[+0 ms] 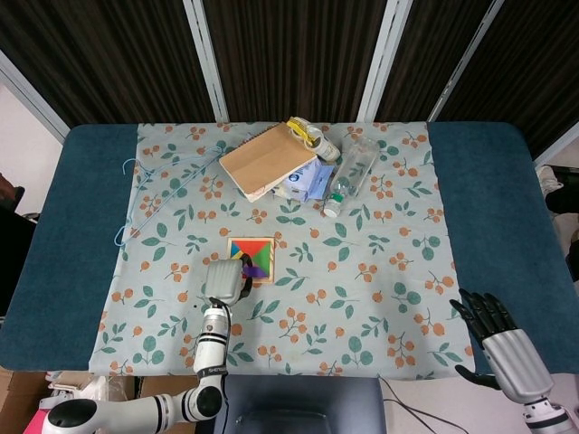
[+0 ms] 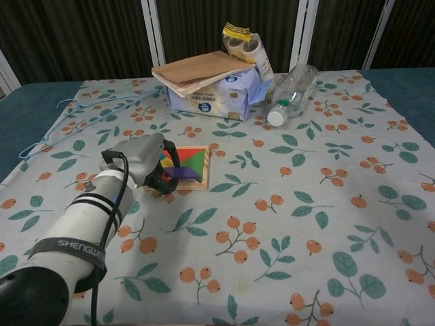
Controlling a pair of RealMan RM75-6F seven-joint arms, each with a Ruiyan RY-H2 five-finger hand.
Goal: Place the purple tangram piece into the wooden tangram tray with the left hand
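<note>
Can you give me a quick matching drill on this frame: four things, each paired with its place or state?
Things:
1. purple tangram piece
2. plastic bottle
3. right hand
4. blue hanger

Places or states:
A. lying on its side, far side of the cloth
B. pinched by the left hand over the wooden tangram tray
C. open, holding nothing
D. flat at the cloth's left edge

Pairs: 1-B, 2-A, 3-C, 4-D
</note>
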